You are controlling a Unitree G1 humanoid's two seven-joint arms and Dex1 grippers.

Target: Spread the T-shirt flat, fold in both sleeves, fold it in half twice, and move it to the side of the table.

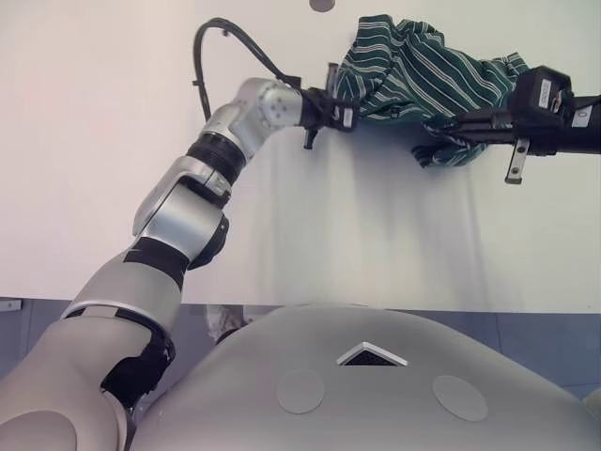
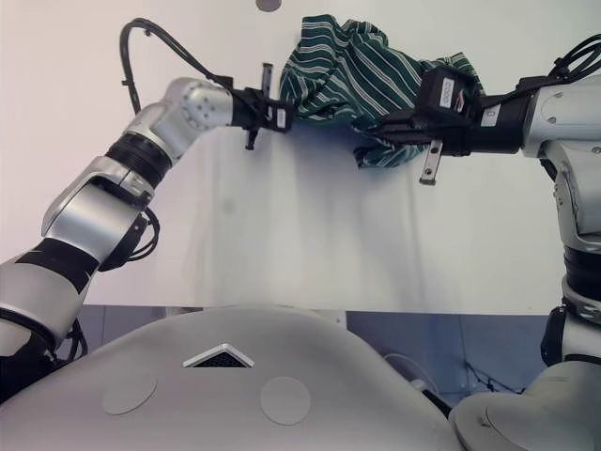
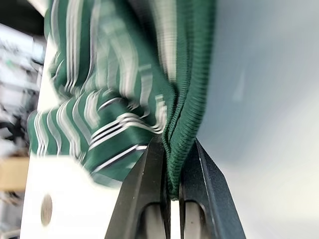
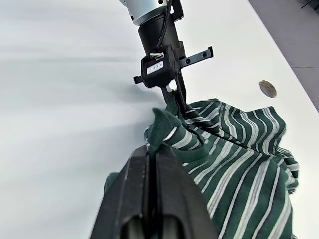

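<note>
The left end effector and right end effector each clamp the bunched T-shirt near the far edge of the bench.

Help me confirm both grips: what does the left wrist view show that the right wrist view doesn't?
Left wrist view alone: the ribbed green edge of the T-shirt seen close, pinched in the left tool. Right wrist view alone: the right tool shut on a plain green fold, with the left tool seen from outside, farther off, gripping the same bunch. Both: the striped T-shirt crumpled, the white table, and a round disc on it.
</note>
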